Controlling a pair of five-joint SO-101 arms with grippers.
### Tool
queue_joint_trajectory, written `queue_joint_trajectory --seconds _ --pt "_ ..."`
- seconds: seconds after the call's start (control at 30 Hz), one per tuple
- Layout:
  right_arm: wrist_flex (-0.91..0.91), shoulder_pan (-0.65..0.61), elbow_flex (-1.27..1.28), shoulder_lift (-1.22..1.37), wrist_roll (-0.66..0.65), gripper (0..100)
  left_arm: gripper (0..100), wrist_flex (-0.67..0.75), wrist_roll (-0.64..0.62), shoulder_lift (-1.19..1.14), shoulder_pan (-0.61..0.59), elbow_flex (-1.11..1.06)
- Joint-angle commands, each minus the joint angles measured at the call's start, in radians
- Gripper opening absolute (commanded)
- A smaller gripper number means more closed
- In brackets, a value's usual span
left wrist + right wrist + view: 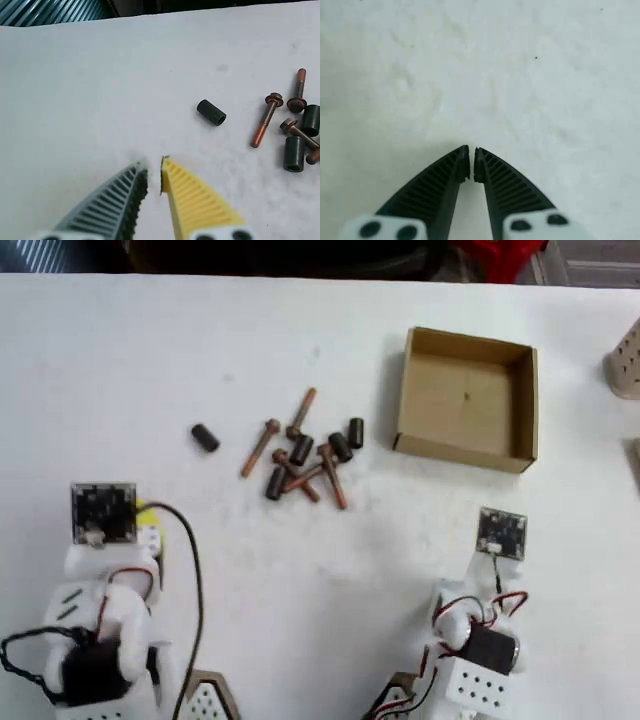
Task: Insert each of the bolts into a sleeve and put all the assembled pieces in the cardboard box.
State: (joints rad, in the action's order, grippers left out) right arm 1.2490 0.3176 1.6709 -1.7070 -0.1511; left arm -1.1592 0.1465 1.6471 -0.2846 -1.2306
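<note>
Several copper-coloured bolts [260,447] and short black sleeves [301,449] lie loose in a heap mid-table. One sleeve [205,437] lies apart to the left of the heap. The open cardboard box [415,445] stands right of the heap with nothing in it. In the left wrist view, my left gripper [153,172], with one grey and one yellow finger, is shut on nothing above bare table; the lone sleeve [211,112] and a bolt [265,120] lie ahead of it. My right gripper [471,162], with black fingers, is shut over bare table, holding nothing.
The left arm [100,640] stands at the near left and the right arm [480,640] at the near right, both short of the heap. A beige perforated object [625,360] sits at the table's right edge. The white tabletop [330,560] stretches between the arms and the heap.
</note>
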Motion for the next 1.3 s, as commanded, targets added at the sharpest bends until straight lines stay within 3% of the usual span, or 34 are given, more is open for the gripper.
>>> queue_joint_trajectory --seconds 0.0,0.13,0.27,0.43,0.53,0.73,0.83,1.13,1.27 --pt "0.007 0.036 -0.037 -0.002 -0.011 1.8 8 0.018 -0.011 -0.312 -0.013 0.19" --pt "0.005 0.038 -0.037 -0.002 -0.011 1.8 8 0.025 -0.103 -0.636 -0.015 0.279" --pt "-0.025 0.033 -0.043 -0.002 -0.015 1.9 8 0.058 -0.196 -0.797 -0.024 0.278" --pt "-0.182 0.022 0.011 -0.002 -0.236 15.7 8 0.157 -0.193 -0.848 -0.127 0.235" --pt "-0.216 -0.039 0.021 -0.002 -0.244 21.0 8 0.264 -0.193 -0.849 -0.156 0.153" --pt "-0.216 -0.197 -0.106 0.007 -0.247 10.2 8 0.281 -0.195 -0.852 -0.177 0.137" --pt "-0.213 -0.263 -0.192 0.033 -0.23 11.0 8 0.281 -0.195 -0.852 -0.176 0.135" --pt "-0.125 -0.46 -0.605 0.613 -0.213 13.0 8 0.288 -0.195 -0.852 -0.16 0.133" --pt "-0.108 -0.639 -0.813 0.881 -0.026 13.0 8 0.288 -0.193 -0.852 -0.16 0.133"
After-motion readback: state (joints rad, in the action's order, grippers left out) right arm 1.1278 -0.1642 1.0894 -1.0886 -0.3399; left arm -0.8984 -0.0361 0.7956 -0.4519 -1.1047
